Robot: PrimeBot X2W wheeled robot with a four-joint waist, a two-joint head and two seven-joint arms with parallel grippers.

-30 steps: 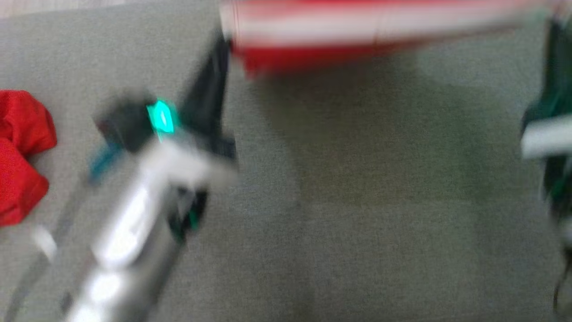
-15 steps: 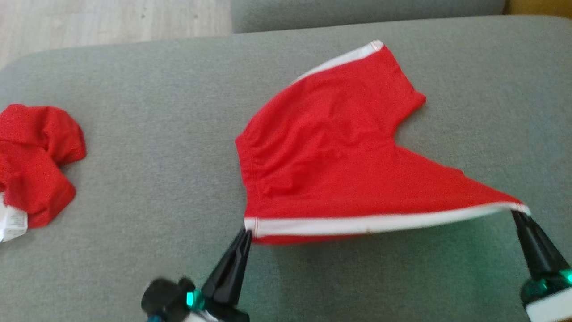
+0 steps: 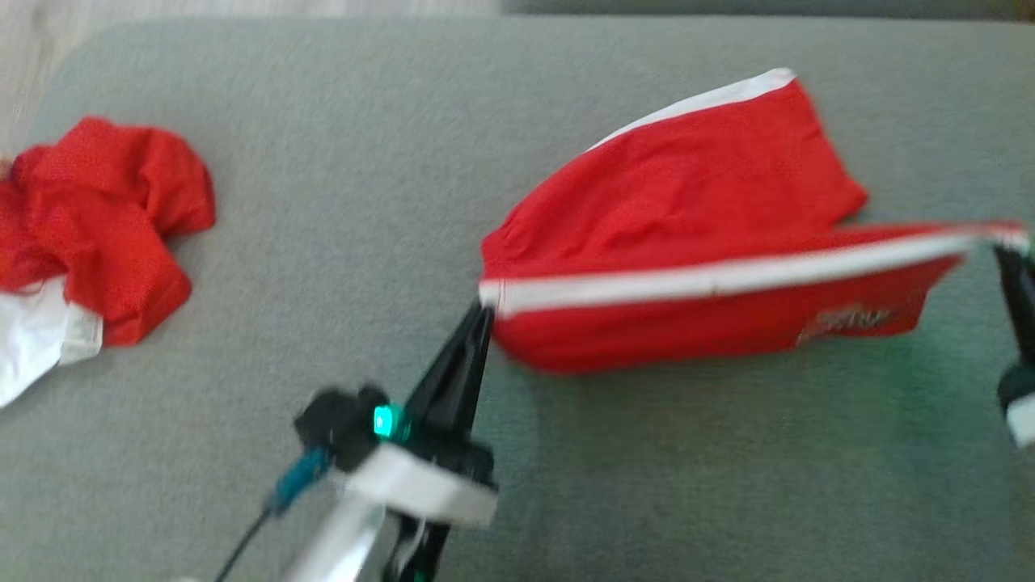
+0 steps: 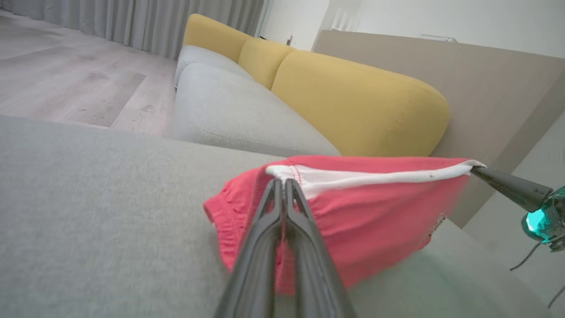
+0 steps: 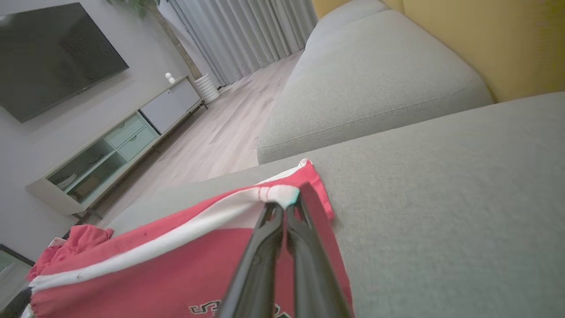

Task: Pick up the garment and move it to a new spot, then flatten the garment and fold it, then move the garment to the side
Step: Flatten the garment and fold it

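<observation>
Garment [image 3: 687, 186], red (white side stripe stretched taut), clamped in left and right jaws.

Grey sofa [image 3: 323, 202], yellow cushions [image 4: 353, 101], pale wood floor [image 4: 66, 84], curtains [image 4: 132, 22]

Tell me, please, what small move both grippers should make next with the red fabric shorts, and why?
Probably lower both together toward the grey fabric cushion, keeping the stretch. The left gripper and right gripper are shut on the ends of the white side stripe, held taut in the air, so the red fabric shorts are not yet flat.
</observation>
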